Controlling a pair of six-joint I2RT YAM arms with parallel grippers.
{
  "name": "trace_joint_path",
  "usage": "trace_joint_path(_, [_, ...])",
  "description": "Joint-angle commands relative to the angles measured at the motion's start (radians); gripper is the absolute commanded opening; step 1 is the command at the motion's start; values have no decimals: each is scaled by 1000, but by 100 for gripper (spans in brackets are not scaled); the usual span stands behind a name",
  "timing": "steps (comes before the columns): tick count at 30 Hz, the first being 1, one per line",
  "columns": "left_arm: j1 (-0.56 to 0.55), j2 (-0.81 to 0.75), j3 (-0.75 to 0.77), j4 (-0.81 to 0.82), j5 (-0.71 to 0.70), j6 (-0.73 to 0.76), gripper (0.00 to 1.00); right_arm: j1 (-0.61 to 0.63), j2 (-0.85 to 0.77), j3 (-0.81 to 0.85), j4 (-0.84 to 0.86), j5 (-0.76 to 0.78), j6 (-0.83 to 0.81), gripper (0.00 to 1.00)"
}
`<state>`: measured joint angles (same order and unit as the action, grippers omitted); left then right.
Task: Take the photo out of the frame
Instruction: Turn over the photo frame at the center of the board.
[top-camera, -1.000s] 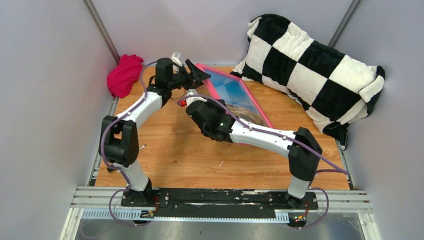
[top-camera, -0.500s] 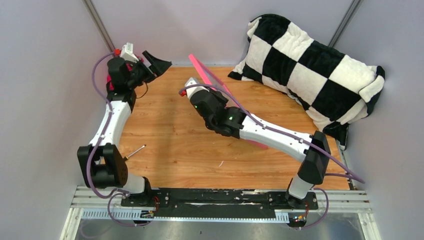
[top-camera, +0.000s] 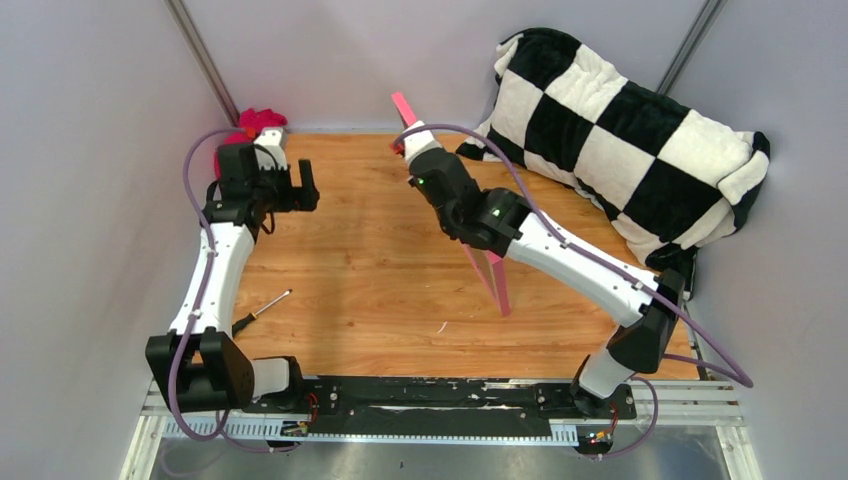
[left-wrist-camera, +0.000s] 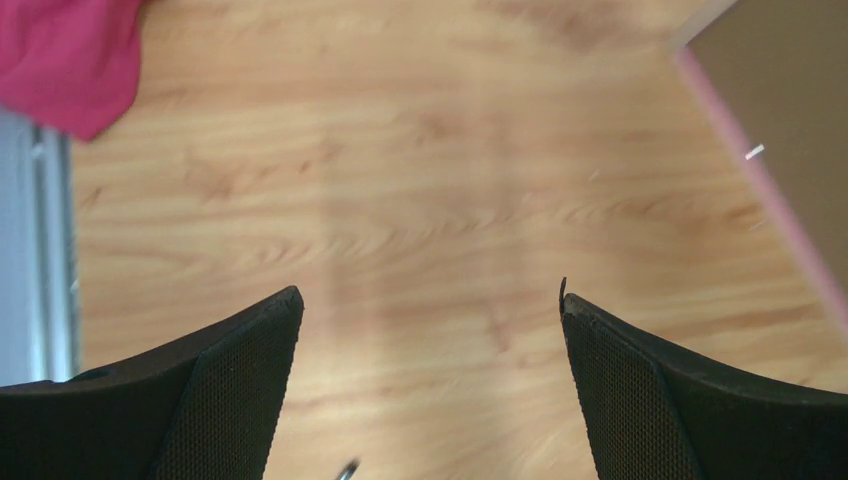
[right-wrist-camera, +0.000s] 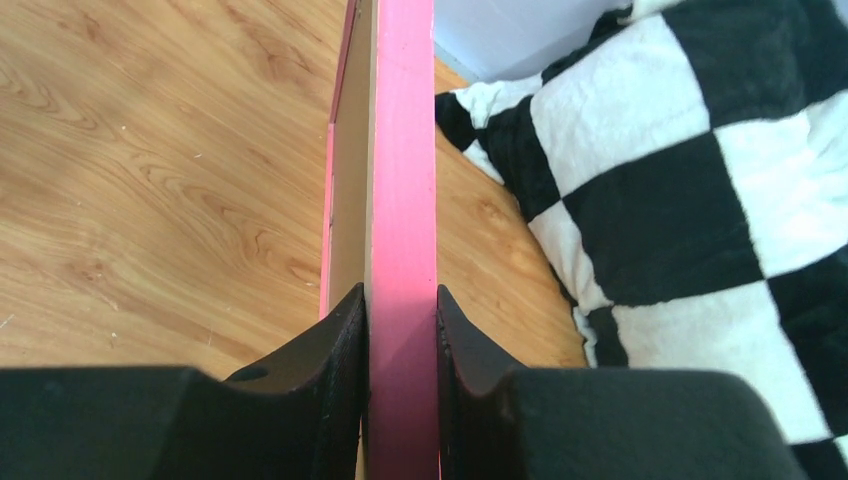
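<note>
Nearest you, a screwdriver (top-camera: 262, 305) lies on the table (top-camera: 370, 290) close to its left edge, well apart from everything else.

Past it, right of the middle, you have the frame (top-camera: 496, 282) turned on edge, so from above it reads as one thin bright pink strip. It slants from near the table's centre up toward the far edge. You cannot tell whether its lower end touches the wood. The right gripper (right-wrist-camera: 400, 300) is clamped across the frame's pink edge, one black finger pressed flat on each side. The right wrist view also shows a pale brown sliver of the back beside the pink. The left wrist view catches that plain brown back (pink border along it) at its upper right. The photo itself is hidden in every view.

Further back on the left, the left gripper (left-wrist-camera: 428, 300) hangs over bare wood with its jaws spread wide and nothing between them.

A magenta cloth (top-camera: 255, 121) is bunched in the far left corner. A black-and-white checked pillow (top-camera: 620, 140) fills the far right corner, just beside the frame.
</note>
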<state>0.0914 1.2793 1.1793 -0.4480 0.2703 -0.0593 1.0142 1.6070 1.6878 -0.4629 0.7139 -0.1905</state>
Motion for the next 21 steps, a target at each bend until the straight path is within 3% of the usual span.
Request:
trace_joint_path(1, [0, -103, -123, -127, -145, 234, 100, -99, -97, 60, -63, -77, 143, 0])
trace_joint_path(10, [1, -322, -281, -143, -108, 352, 100, -312, -170, 0, -105, -295, 346, 0])
trace_joint_path(21, [0, -338, -333, -150, -16, 421, 100, -533, -250, -164, -47, -528, 487, 0])
